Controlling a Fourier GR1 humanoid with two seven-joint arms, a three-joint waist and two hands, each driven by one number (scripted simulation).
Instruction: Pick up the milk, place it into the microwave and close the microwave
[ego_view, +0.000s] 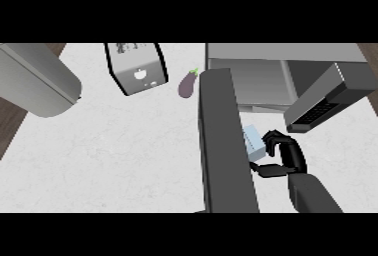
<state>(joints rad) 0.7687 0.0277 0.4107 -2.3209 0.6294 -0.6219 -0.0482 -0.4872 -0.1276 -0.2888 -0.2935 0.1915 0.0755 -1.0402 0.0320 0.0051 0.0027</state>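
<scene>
The milk (253, 142) is a small pale blue and white carton, low on the right of the head view. My right hand (286, 156) is shut on it from the right, black fingers and thumb curled round its side. The carton sits right next to the microwave's open dark door (224, 145), which runs down the middle of the view. The microwave (258, 80) stands behind, at the upper right, its grey inside open toward me. Its black keypad panel (319, 111) juts out just above my hand. My left hand does not show.
A purple eggplant (189, 84) lies on the white counter (111, 150) left of the door's far end. A grey appliance with a black rim (137, 67) stands at the back. A large grey cylinder (37, 80) fills the upper left corner.
</scene>
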